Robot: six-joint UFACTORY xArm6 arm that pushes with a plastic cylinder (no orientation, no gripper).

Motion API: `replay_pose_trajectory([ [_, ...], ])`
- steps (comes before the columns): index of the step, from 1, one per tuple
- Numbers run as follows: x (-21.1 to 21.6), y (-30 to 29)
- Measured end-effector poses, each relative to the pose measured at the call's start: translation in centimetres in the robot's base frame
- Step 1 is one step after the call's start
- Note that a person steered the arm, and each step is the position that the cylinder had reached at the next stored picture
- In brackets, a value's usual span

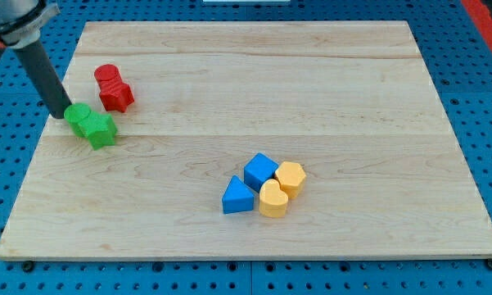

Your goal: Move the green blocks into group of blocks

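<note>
Rod enters from the view's top left corner and slants down toward the view's right, its dark shaft crossing the board's left edge; my tip point(59, 113) sits on the wooden board point(254, 74) right at the left side of the green blocks. There is no gripper on this rig, so nothing is clamped or let go: the rod only presses sideways, and here the tip looks to be touching the nearer green block point(77, 116), a rounded piece (exact shape hard to make out under the rod's end). Just to the view's right and slightly lower, touching that one, lies the second green block point(102, 130), star-like in outline. Both greens are near the board's left edge, in its upper half. Above them and a little to the right stand two red blocks pressed together, the upper red block point(107, 76) and the lower red block point(118, 97); their shapes are irregular and I cannot name them surely. The lower red is close to the greens but apart. Well away, in the lower middle of the board, a tight cluster: blue triangular block point(237, 197), blue cube point(260, 171), yellow heart-shaped block point(273, 199), yellow hexagonal block point(291, 178), each touching its neighbours.
</note>
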State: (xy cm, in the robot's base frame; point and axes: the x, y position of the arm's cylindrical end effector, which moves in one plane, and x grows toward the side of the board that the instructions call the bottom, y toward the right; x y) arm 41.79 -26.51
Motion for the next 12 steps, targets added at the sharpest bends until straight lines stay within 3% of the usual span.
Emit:
replay_pose_trajectory([
  [1, 2.2, 0.1],
  [4, 2.3, 7.1],
  [10, 10.3, 20.2],
  [12, 10.6, 20.6],
])
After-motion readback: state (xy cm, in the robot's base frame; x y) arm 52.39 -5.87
